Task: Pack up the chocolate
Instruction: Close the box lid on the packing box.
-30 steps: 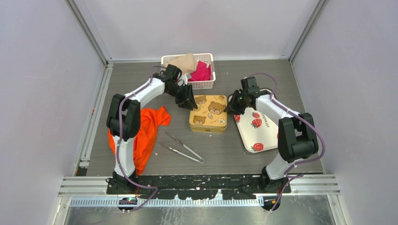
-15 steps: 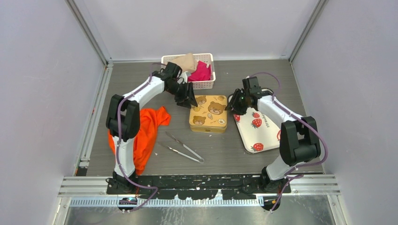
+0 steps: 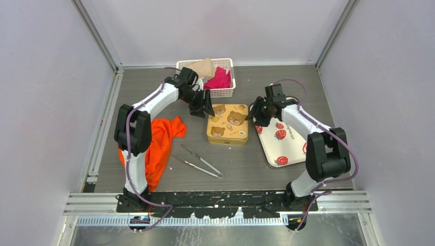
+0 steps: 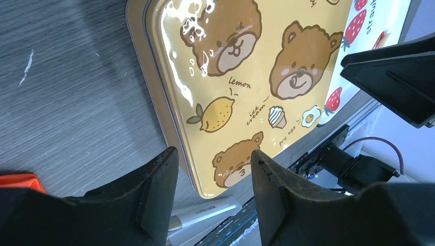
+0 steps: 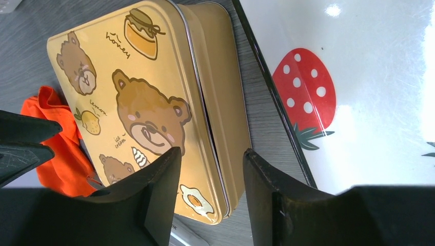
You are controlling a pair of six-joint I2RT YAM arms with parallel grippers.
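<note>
A closed gold bear-print tin (image 3: 228, 124) is sitting mid-desk, lid on. The left gripper (image 3: 205, 108) is hovering at its far-left corner. The right gripper (image 3: 255, 115) is hovering at its far-right corner, beside the strawberry tray (image 3: 285, 143). Both sets of jaws are gaping wide, holding nothing. The chocolate is not showing in any view.

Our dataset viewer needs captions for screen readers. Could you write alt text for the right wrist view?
A closed gold tin with cartoon bears on its lid lies on the table, framed by the right hand's open black fingers. A white strawberry-print tray is at the picture's right, an orange cloth at its left.
</note>
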